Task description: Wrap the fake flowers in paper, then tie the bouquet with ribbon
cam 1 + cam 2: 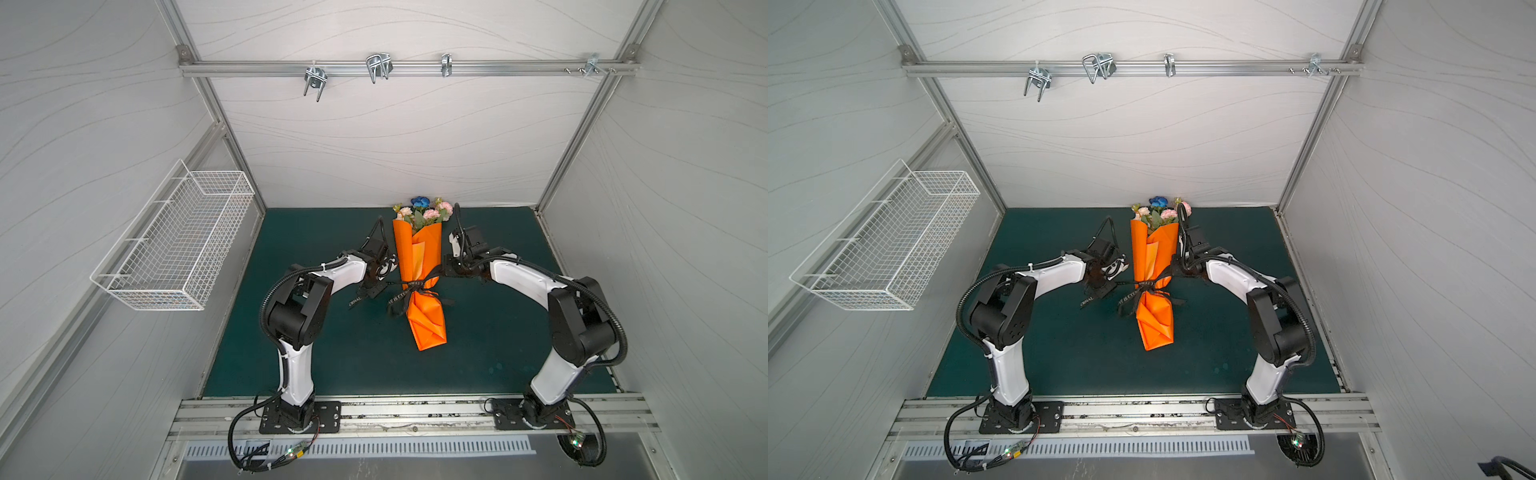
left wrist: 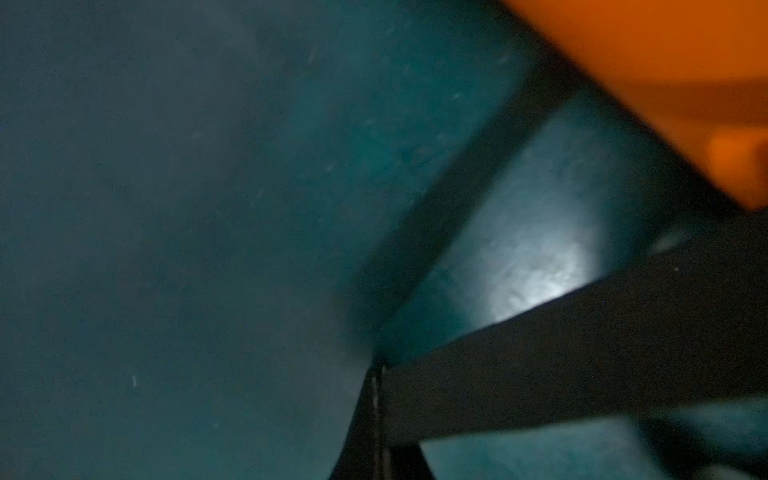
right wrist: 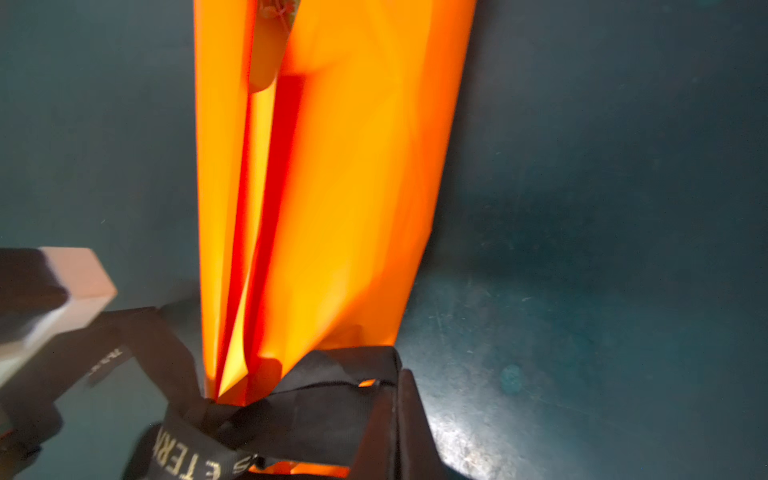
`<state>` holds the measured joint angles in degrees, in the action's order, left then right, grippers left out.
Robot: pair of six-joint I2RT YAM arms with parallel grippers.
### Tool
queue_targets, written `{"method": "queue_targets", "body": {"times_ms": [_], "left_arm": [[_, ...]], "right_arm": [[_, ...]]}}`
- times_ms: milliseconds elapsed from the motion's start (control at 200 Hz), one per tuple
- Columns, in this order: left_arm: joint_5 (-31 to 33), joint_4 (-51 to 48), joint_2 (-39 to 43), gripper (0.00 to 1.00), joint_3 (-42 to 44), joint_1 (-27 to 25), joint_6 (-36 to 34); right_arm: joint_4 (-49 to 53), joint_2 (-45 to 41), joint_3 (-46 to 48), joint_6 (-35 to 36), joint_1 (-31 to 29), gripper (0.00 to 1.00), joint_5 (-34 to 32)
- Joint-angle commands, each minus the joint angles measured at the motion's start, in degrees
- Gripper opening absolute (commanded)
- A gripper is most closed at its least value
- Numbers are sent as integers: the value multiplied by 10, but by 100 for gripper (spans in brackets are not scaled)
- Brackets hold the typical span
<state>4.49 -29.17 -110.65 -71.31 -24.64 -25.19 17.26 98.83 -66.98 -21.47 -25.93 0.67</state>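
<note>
1. Foreground, right wrist view: black woven ribbon with pale lettering, bunched round the pinched waist of the folded orange wrapping paper. One strand runs into the right gripper, whose jaws are closed on it.
2. Left gripper: jaws fully closed. In the left wrist view, blurred dark bands converge at its tip, so it appears to pinch a ribbon strand as well. A lettered tail hangs just beside it in both top views.
3. Bouquet of fake flowers: peach and pink blooms, one blue rose and green leaves. It lies in the paper cone along the middle of the dark green mat, blooms toward the pale back wall. The stems are hidden.
4. Risk, judged: the bundle lies free and looks light, so an uneven outward pull would likely drag or roll it sideways instead of tightening the knot.
5. Risk, judged: the ribbon looks smooth, so a strand may slip from closed jaws under tension. A tail drawn too far could pull the crossing open, and too hard a pull would crumple the paper waist.
6. Edges: the blooms lie near the foot of the back wall, leaving little room that way. The right arm's black cable stands just beside them and could snag a leaf.
7. Open room: bare mat extends to both sides and toward the aluminium front rail. The white wire basket hangs on the side wall, well apart.
</note>
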Motion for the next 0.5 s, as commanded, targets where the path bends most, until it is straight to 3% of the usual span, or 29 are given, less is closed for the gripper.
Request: {"method": "queue_targets", "body": {"times_ms": [0, 495], "left_arm": [[24, -21, 7, 0, 14, 9, 7], [49, -48, 7, 0, 17, 43, 23]], "right_arm": [[12, -20, 9, -9, 9, 0, -16], [7, -17, 19, -6, 15, 0, -7]]}}
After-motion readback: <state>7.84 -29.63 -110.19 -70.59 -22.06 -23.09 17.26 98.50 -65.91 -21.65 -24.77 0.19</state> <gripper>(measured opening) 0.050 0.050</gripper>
